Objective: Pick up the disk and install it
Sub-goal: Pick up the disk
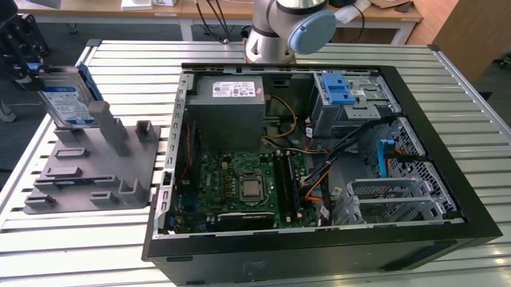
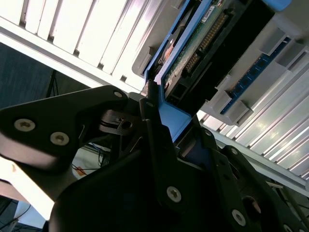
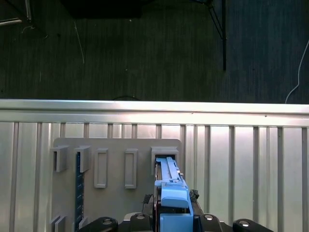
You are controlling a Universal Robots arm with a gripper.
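Note:
The disk (image 1: 68, 98), a silver drive with a white-and-blue label in a blue carrier frame, stands upright in a slot of the grey holder block (image 1: 88, 173) at the exterior view's left. My gripper (image 1: 23, 70) is at its far-left edge. In the second wrist view the black fingers (image 2: 150, 113) press against both sides of the blue carrier of the disk (image 2: 203, 43), so my gripper (image 2: 176, 121) is shut on it. The first wrist view shows the disk (image 3: 171, 186) edge-on, its far end in a slot of the holder (image 3: 116, 154), with my gripper (image 3: 174, 220) around its near end.
The open computer case (image 1: 447, 179) lies on the slatted metal table (image 1: 80, 251), right of the holder. Inside are a grey power supply (image 1: 231, 113), the motherboard (image 1: 248, 185), cables, and a drive bay with a blue carrier (image 1: 343, 89). The arm's base (image 1: 279, 30) stands behind.

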